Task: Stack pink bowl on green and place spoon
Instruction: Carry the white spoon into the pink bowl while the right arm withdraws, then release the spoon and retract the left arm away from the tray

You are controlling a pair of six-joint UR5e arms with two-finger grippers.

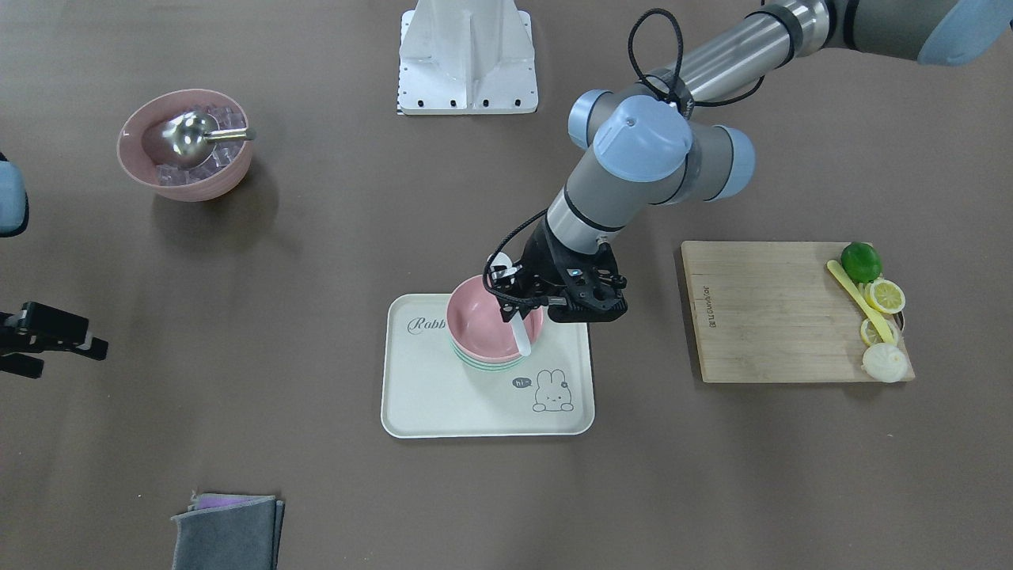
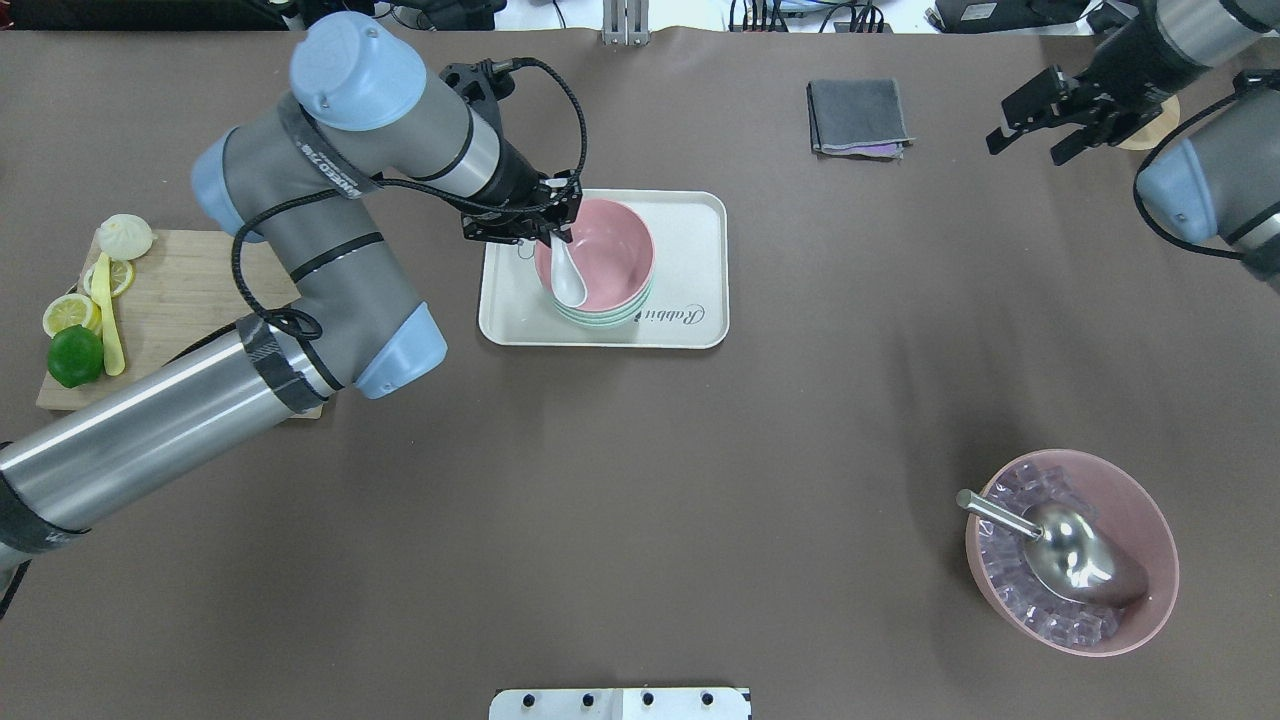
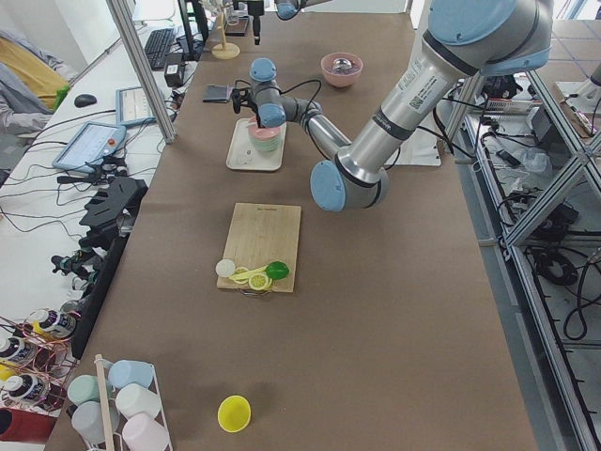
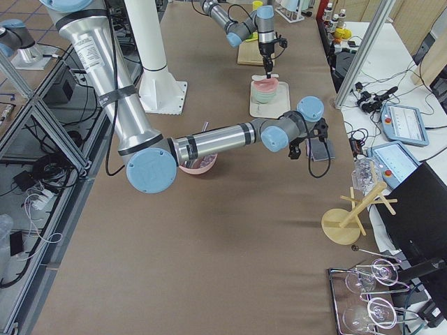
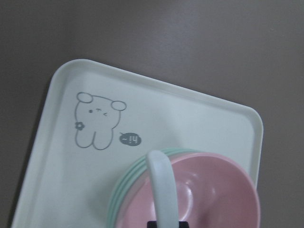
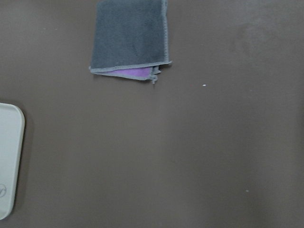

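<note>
One step finished, seemingly: pink round bowl [image 2: 615, 250] nested in pale green bowl [image 2: 595, 317] on the white rabbit-print tray [image 2: 700, 230]. Grips the white ceramic spoon [image 2: 568, 280] by its handle in the left gripper [image 2: 555, 228], scoop above the pink bowl. Left to do: let go, lift clear. Parted and empty at the right gripper [image 2: 1028, 148], well apart, near a folded grey cloth [image 2: 858, 115].

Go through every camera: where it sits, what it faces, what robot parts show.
Front-facing: across the table, looking down at tray; left arm dominant.
Overhead: behind the robot, looking down; both arms.
Exterior left: table's end, left arm nearest.
Exterior right: opposite end, right arm nearest.
Left wrist: over pink bowl, spoon; left pincer's tip.
Right wrist: over grey cloth; no robot.
Both wrists see the tray.
</note>
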